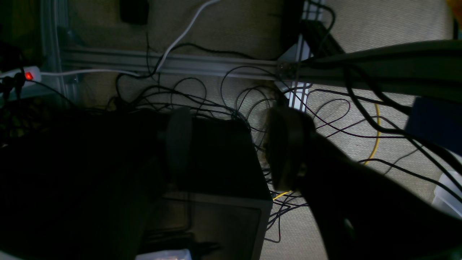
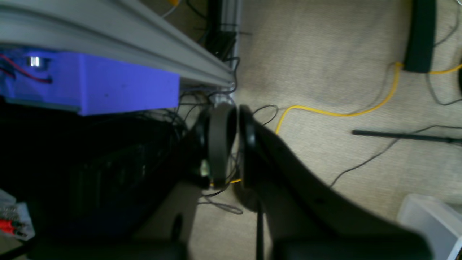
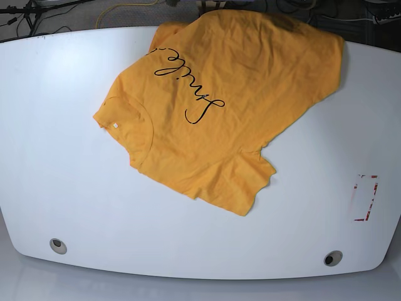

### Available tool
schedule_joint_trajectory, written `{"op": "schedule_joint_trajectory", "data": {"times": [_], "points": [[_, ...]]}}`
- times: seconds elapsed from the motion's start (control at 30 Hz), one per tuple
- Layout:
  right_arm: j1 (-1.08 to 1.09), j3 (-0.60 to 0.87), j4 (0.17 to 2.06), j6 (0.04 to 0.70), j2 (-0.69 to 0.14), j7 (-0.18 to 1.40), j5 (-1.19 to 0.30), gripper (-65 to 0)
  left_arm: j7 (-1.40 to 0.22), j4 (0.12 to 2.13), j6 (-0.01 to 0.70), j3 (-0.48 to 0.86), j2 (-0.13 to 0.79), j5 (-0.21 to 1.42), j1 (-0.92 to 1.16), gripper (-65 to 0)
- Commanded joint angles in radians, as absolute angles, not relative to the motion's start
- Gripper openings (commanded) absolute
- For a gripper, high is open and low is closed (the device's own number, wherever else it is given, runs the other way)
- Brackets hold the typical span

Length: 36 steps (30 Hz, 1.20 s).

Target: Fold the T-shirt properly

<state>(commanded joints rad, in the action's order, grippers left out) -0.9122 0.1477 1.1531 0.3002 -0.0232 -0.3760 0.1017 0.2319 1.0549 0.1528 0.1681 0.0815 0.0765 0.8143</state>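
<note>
Pretty dim down by the grey-beige carpet-like floor (image 2: 317, 151), with tangled black cables (image 1: 202, 103), a yellow cable (image 2: 325, 112) snaking across and a translucent bin (image 2: 429, 220) near one corner of the right wrist view. Much brighter up on the white worktop (image 3: 188, 244), rounded corners, two round grommets (image 3: 58, 246) and red-and-white tape marks (image 3: 374, 197) on the right side.

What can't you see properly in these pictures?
- Far part of the T-shirt: in the base view it reaches the table's far edge, so anything hanging beyond is hidden.
- Underside of the shirt: base view, covered by its own cloth.
- Writing on the neck label: base view, too small.
- Left gripper fingers: left wrist view, dark and blurred.
- Right gripper fingers: right wrist view, blurred.
</note>
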Motion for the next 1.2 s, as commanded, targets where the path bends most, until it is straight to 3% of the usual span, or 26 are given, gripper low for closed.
{"op": "schedule_joint_trajectory", "data": {"times": [0.47,1.2], "points": [[-1.132,0.136,1.419,0.303,-0.029,-0.382,0.007,-59.7,0.244,1.373,0.158,0.173,0.062,0.104,1.043,-34.7],[-1.268,0.151,1.653,0.303,-0.034,-0.336,-0.078,-60.0,0.242,1.710,0.163,0.285,0.077,0.170,1.240,-34.6]]}}
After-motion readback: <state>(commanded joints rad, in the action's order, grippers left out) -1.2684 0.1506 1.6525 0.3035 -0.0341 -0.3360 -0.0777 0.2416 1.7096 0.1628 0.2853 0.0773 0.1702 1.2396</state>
